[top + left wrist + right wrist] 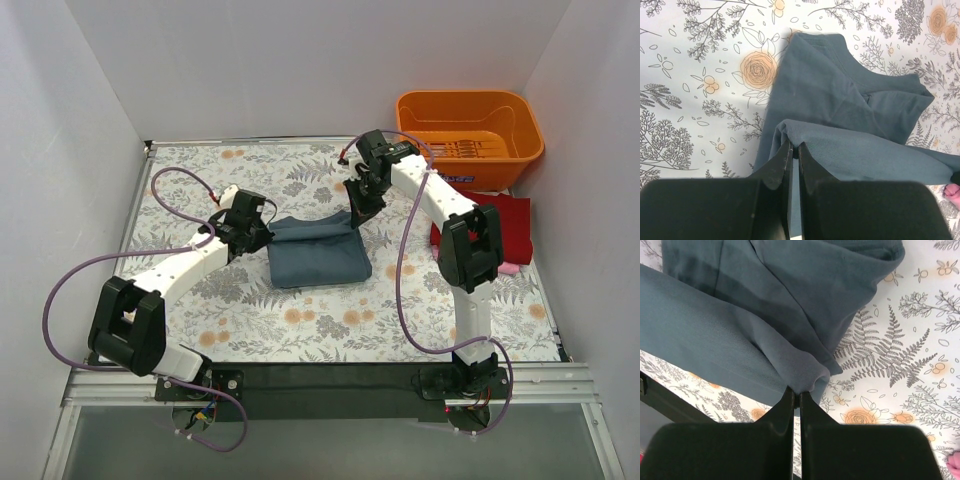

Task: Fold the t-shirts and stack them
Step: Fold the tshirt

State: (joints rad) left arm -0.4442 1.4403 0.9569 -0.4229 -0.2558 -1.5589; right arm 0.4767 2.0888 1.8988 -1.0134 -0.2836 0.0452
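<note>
The slate blue-grey t-shirt [316, 254] lies partly folded in the middle of the floral table. My left gripper [262, 232] is shut on its far left corner, and the cloth edge [840, 150] bunches at the fingertips of that gripper [795, 147]. My right gripper [358, 212] is shut on the far right corner; a fold of the blue-grey cloth [765, 340] is pinched at the tips of this gripper [797, 392]. A dark red t-shirt [505, 225] lies folded at the right, behind my right arm, with a sliver of the pink t-shirt [508, 268] showing under it.
An orange plastic basket [470, 135] stands at the far right corner, just beyond the red shirt. White walls close in the table on the left, back and right. The floral table cover [300, 330] shows in front of the blue shirt.
</note>
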